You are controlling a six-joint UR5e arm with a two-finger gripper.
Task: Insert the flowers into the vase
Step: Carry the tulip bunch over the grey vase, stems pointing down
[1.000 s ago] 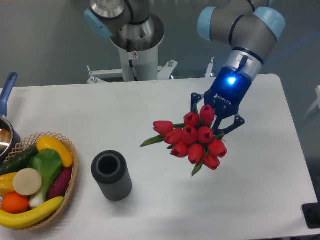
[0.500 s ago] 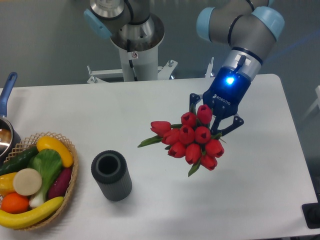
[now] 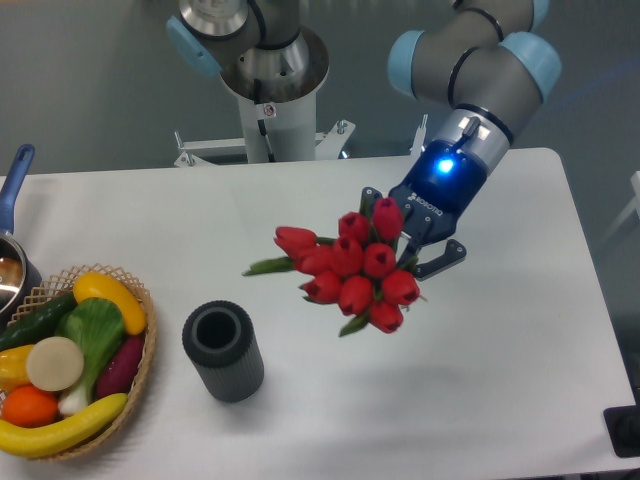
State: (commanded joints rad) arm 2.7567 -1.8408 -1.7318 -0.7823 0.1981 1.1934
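The flowers [image 3: 348,270], a tight bunch of red tulip buds with a few narrow green leaves poking out at the left and the bottom, are held in the air above the middle of the white surface [image 3: 480,400], with the buds turned toward the camera and the stems hidden behind them. The bunch is gripped from behind by the gripper [image 3: 408,243], whose dark jaws are seen pinching the stems at the upper right edge of the buds; a blue light is lit on its body. The grey arm with pale blue joint caps is seen reaching down from the upper right. The vase [image 3: 223,351], a dark grey ribbed cylinder with a thick rim, is stood upright on the surface to the lower left of the bunch, apart from it, and its round hollow is open to view. Further left, at the edge of the surface, a woven basket [image 3: 146,345] filled with fruit and vegetables is placed, and a pot with a blue handle [image 3: 14,185] is partly visible above it.
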